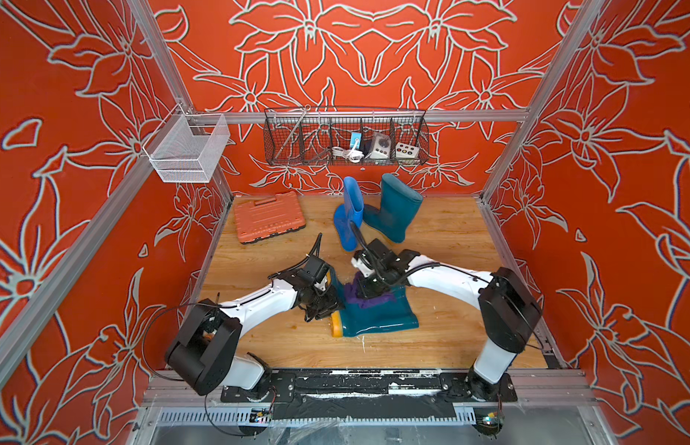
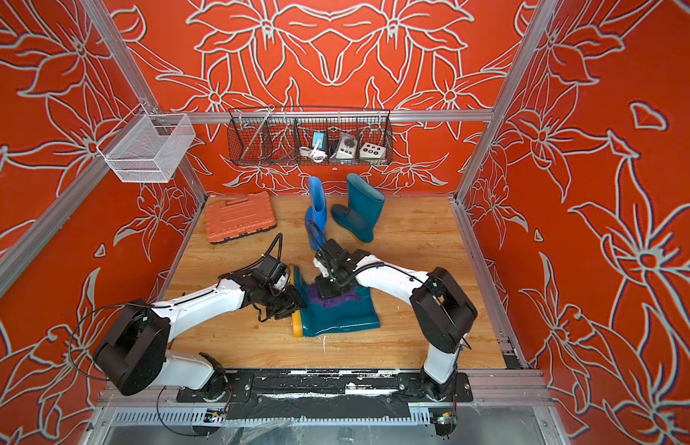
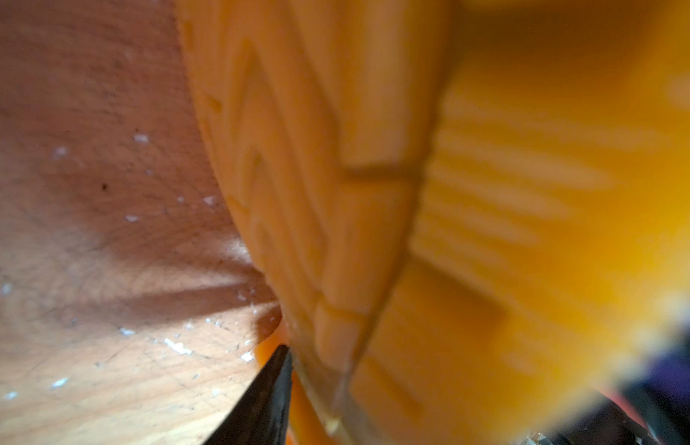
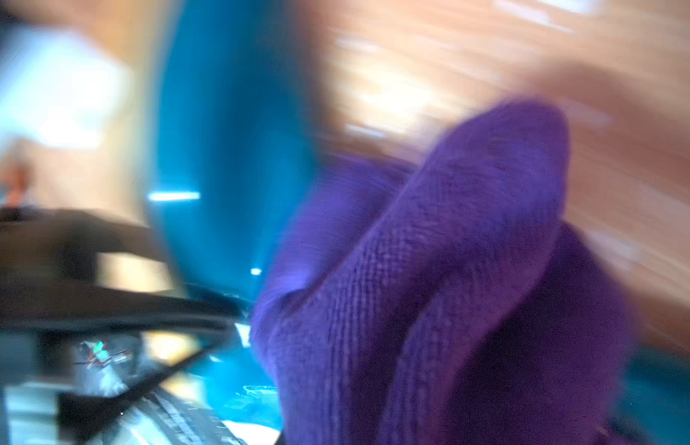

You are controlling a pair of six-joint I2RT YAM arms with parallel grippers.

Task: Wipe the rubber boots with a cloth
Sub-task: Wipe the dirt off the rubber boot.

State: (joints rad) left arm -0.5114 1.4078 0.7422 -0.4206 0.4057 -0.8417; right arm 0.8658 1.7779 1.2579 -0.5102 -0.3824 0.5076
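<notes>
Closest to lens, in left wrist view: ribbed yellow-orange sole (image 3: 374, 192) of dark teal rubber boot (image 1: 378, 319), lying on its side at 6 o'clock on wooden table (image 1: 451, 239), sole toward 9. Left gripper (image 1: 333, 308) astride that sole, half-closed, gripping it, one black finger (image 3: 266, 397) against its edge. Right gripper (image 1: 364, 293) pinched tight on purple terry cloth (image 1: 382, 300), pressed onto boot's shaft. Upright at 12: slim bright blue rubber boot (image 1: 349, 215), second dark teal rubber boot (image 1: 393, 208) just beside at 1. Flat orange plastic tool case (image 1: 268, 217) at 10.
</notes>
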